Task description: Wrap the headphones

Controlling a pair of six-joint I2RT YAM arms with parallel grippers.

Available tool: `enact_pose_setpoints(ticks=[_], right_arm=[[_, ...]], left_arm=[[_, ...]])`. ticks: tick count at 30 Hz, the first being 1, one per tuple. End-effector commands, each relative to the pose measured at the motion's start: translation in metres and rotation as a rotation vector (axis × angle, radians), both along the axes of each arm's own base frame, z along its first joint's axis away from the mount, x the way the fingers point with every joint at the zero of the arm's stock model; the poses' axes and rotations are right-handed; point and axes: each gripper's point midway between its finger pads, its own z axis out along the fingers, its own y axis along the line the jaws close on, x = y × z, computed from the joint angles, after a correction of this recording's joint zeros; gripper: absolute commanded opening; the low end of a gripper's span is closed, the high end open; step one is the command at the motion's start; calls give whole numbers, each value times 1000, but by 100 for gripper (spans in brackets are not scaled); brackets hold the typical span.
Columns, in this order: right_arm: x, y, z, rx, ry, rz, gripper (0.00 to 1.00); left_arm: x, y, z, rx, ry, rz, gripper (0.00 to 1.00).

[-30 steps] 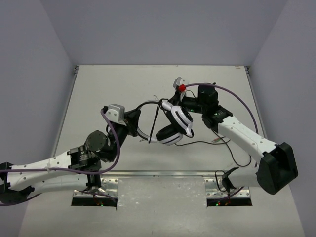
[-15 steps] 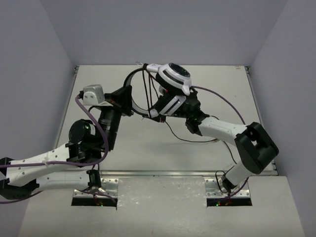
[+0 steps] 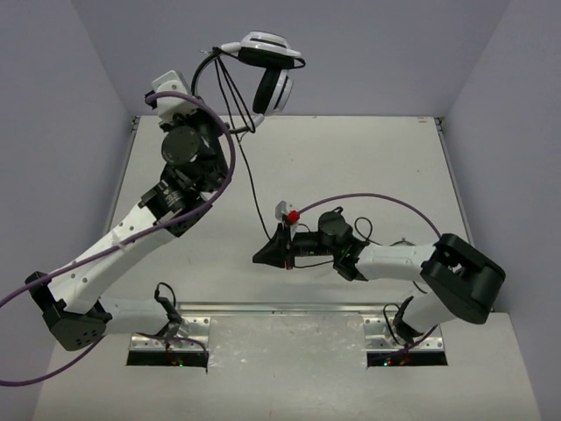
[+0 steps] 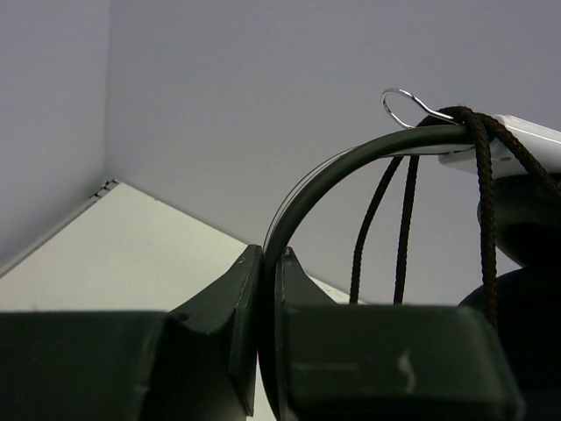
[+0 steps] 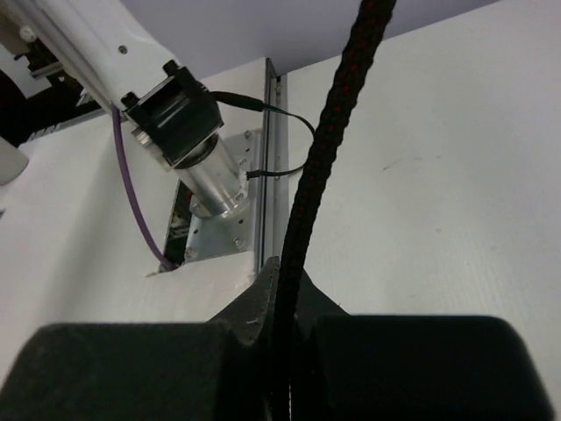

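The headphones (image 3: 272, 83) hang high over the table's far left, white earcups to the right and black headband (image 4: 351, 162) to the left. My left gripper (image 3: 215, 118) is shut on the headband, which runs out between the jaws (image 4: 269, 256). Turns of the thin black cable (image 4: 403, 219) loop over the band near the earcup. From there the cable (image 3: 254, 189) drops straight to my right gripper (image 3: 266, 255), low over the table's near middle. In the right wrist view the cable (image 5: 333, 149) is pinched between that gripper's (image 5: 285, 267) shut jaws.
The table (image 3: 368, 158) has walls on three sides. Behind the right gripper are the left arm's base motor (image 5: 206, 171), a metal rail (image 5: 272, 175) and a purple robot cable (image 5: 131, 202). Some slack black cable (image 3: 364, 230) lies by the right arm.
The left arm has swung the headphones up and to the far left. The right gripper has left the earcups, dropped to the near middle and closed on the cable, now stretched.
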Motion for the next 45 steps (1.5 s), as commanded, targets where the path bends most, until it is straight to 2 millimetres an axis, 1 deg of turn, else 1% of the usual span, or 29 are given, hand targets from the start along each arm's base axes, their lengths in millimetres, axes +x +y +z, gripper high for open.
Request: enact_pose_setpoints(ticks=[1, 3, 5, 6, 7, 9, 11, 12, 13, 16, 18, 19, 20, 21, 22, 24, 25, 26, 27, 28, 29, 31, 32, 33, 35, 40, 41, 42, 45], right_arm=[[-11, -5, 29, 63, -131, -25, 1], [-18, -6, 35, 53, -201, -44, 1], [-23, -8, 25, -10, -230, -41, 1], [-18, -9, 33, -11, -252, -79, 1], [-18, -12, 22, -64, -241, -85, 1], [-20, -14, 19, -111, -269, -87, 1], [-29, -13, 20, -169, -315, -68, 1], [-31, -9, 32, -167, -349, -72, 1], [-37, -12, 28, -226, -362, -77, 1], [-36, -17, 46, -278, -471, -98, 1], [-32, -22, 59, -309, -502, -117, 1], [-24, -25, 65, -329, -537, -148, 1], [-20, -26, 83, -321, -557, -171, 1], [-19, -31, 82, -362, -561, -167, 1], [-15, -33, 86, -381, -587, -178, 2], [-11, -35, 106, -407, -611, -179, 2], [-7, -36, 111, -427, -644, -188, 2], [-3, -33, 128, -418, -664, -203, 2], [0, -37, 130, -447, -679, -205, 2], [3, -38, 136, -461, -722, -205, 2], [14, -41, 151, -475, -756, -256, 2], [25, -47, 159, -530, -831, -274, 2], [30, -48, 176, -520, -852, -293, 2], [41, -52, 172, -572, -857, -312, 2], [52, -56, 185, -592, -897, -338, 2], [89, -78, 199, -669, -1019, -471, 2], [95, -83, 201, -672, -1034, -497, 3], [109, -94, 215, -653, -1059, -578, 6], [134, -116, 229, -618, -1043, -680, 2]], left_arm=[[13, 7, 20, -93, -69, -21, 0], [25, 10, 12, -77, -54, -28, 0], [34, 7, 3, -54, -38, -59, 0], [38, 15, -3, -54, -22, -37, 0], [42, 18, -7, -53, -10, -32, 0], [50, 22, -16, -44, 12, -25, 0], [60, 28, -31, -1, 45, 8, 0], [65, 35, -37, 6, 57, 27, 0], [72, 36, -46, 19, 79, 26, 0], [86, 36, -86, 40, 148, -19, 0], [89, 36, -104, 55, 168, -23, 0], [88, 35, -128, 77, 210, -31, 0], [87, 37, -139, 64, 224, -16, 0], [86, 38, -153, 61, 243, -11, 0], [83, 38, -176, 54, 275, -11, 0], [77, 32, -205, 52, 316, -33, 0], [75, 28, -214, 46, 321, -48, 0], [72, 18, -217, 42, 308, -76, 0], [67, 14, -220, 42, 302, -92, 0], [61, 9, -236, 54, 322, -115, 0], [56, -5, -235, 65, 302, -162, 0], [40, -16, -246, 118, 306, -207, 0], [30, -37, -242, 130, 274, -268, 0], [21, -42, -242, 138, 267, -292, 0], [3, -58, -255, 165, 280, -348, 0], [-48, -73, -285, 169, 301, -437, 0], [-53, -74, -286, 167, 300, -452, 0], [-60, -75, -286, 158, 290, -476, 0], [-75, -85, -279, 175, 257, -556, 0]])
